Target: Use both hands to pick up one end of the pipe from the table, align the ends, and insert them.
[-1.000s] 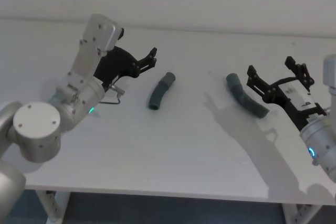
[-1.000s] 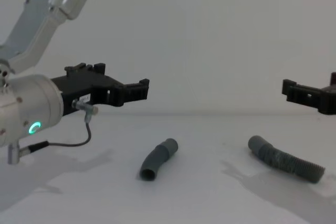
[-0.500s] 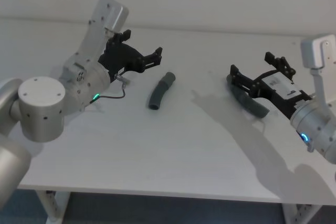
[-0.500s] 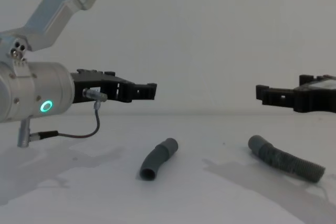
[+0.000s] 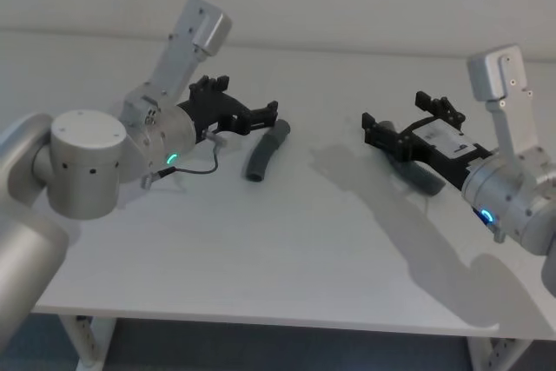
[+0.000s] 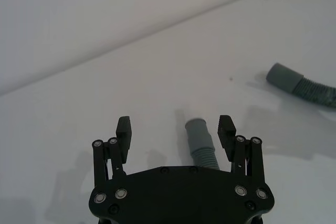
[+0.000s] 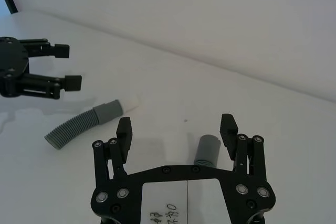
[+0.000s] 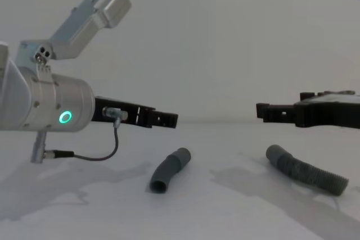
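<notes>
2 pieces of grey pipe lay flat on the white table [image 5: 261,258], well apart from each other. The short pipe piece [image 5: 265,152] lay left of the middle, slightly bent, with its dark open mouth toward the robot. Seen from the right wrist, its body was ribbed and its far end was a plain grey cuff. The long hose [image 8: 306,175] lay to the right, ribbed along its length, its smooth cuff [image 8: 275,154] pointing toward the middle of the table.

The left gripper [image 5: 268,117] hung above the table at the far end of the short pipe piece — its 2 fingers spread wide, holding nothing. From its own wrist camera the grey end of that piece sat between the fingers, nearer to 1 of them. From the chest the gripper was plainly higher than the pipe and not touching it. A green ring [image 8: 66,117] glowed on that arm, and a thin cable [image 8: 116,139] looped beneath it.

The right gripper [image 5: 395,112] was likewise wide open and empty, reaching in over the cuff of the long hose. Its wrist camera showed the cuff between the fingers, closer to 1 side. From the chest it floated above the hose with a gap between them. A small blue light [image 5: 484,215] showed on the right arm.
</notes>
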`<state>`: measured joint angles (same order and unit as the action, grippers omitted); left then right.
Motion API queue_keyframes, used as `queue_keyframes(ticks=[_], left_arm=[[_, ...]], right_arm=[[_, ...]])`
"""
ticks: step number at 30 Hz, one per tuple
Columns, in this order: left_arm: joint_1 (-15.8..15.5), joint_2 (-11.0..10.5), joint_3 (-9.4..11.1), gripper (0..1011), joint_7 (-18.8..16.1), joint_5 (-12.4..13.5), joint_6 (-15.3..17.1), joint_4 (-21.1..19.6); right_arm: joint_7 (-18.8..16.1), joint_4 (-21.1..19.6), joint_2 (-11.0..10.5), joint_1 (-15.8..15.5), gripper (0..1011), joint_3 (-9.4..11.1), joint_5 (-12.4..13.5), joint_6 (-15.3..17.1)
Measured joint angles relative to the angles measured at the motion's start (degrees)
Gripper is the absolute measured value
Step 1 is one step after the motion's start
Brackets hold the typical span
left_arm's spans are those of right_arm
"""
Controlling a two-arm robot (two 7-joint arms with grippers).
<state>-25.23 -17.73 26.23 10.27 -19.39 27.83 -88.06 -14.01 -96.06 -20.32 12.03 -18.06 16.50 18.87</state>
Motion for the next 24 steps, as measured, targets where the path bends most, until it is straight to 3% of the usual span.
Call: queue_keyframes(ticks=[7, 24], left_arm=[[-1.82, 0.42, 1.08, 1002, 2.27, -0.25, 2.5, 2.5], [-5.83, 1.13, 3.73, 1002, 6.54, 1.05, 4.29, 9.03]], right_arm=[[-0.25, 2.14, 1.09, 1.75, 1000, -0.94, -0.57, 2.1], [0.46, 7.3, 2.99, 5.59, 1000, -2.63, -3.25, 6.36]])
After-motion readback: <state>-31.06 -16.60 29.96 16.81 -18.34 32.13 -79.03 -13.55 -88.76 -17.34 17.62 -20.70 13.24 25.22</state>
